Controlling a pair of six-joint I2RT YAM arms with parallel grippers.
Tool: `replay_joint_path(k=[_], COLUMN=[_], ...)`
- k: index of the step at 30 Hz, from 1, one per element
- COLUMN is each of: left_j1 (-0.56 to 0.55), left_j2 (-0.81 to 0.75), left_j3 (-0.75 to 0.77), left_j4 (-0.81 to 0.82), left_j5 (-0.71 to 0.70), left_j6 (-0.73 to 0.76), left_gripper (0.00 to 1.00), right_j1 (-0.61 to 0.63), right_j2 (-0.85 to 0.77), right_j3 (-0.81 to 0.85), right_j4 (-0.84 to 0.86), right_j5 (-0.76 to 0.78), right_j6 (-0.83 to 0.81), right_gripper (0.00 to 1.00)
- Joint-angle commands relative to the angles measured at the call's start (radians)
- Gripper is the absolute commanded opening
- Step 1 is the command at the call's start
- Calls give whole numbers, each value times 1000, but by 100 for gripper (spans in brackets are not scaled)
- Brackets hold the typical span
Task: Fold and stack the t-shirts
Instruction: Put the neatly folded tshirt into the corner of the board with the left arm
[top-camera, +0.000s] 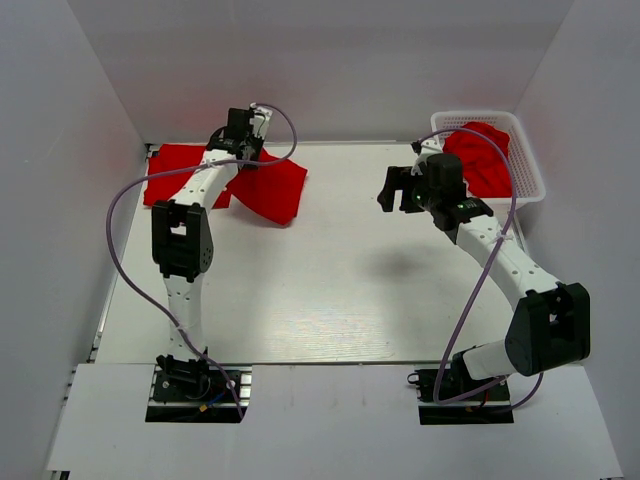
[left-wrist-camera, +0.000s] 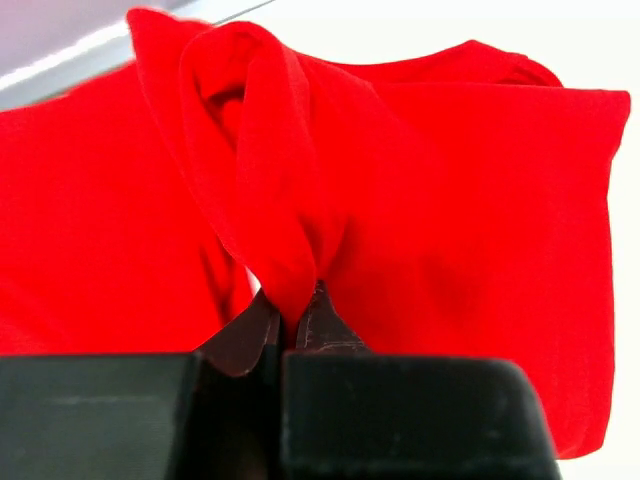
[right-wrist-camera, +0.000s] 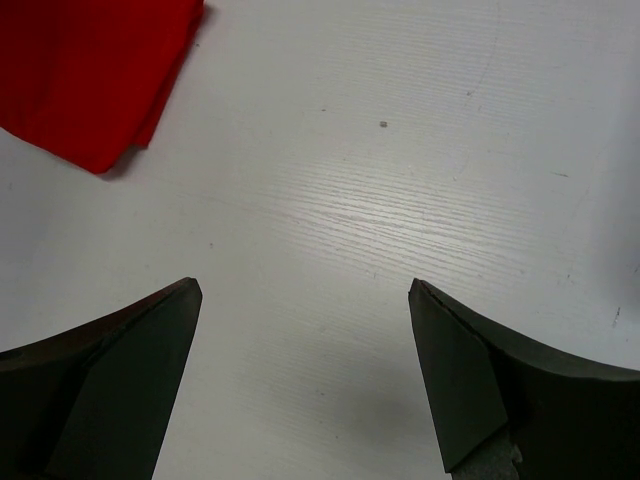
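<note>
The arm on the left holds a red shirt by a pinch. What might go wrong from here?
1. The left gripper pinches only a narrow, bunched fold of the t-shirt, so the cloth may slip out or drag along crumpled.
2. The right gripper hangs open over the bare table, holding nothing. Pulled from one point alone, the t-shirt may well fold crooked.

No words, numbers, brand names or signs can be read anywhere, not on the red t-shirts (top-camera: 270, 190), the white basket (top-camera: 529, 160), the left arm (top-camera: 182, 240), the right arm (top-camera: 500, 255) or the table (top-camera: 330, 290).
</note>
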Motion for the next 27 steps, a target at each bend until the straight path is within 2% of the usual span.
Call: replay_joint_path(k=[1,13,20,27], left_j1=[19,47,67,85], left_j2=[-106,-169,-201,-221], left_j3=[59,68,52,61], left_j4=[0,70,121,147], left_j5=[-92,-135,-68,-82], left_j6=[81,227,285,285], left_gripper=[0,0,0,0], right_j1=[0,-2,0,1], right_j2=[-21,-4,8,13], right_j3=[24,52,75,93], right_j4=[25,28,39,42], right_j5=[19,-5,-42,-57], right_j6=[-13,15,21,21], right_gripper=[90,90,90,90])
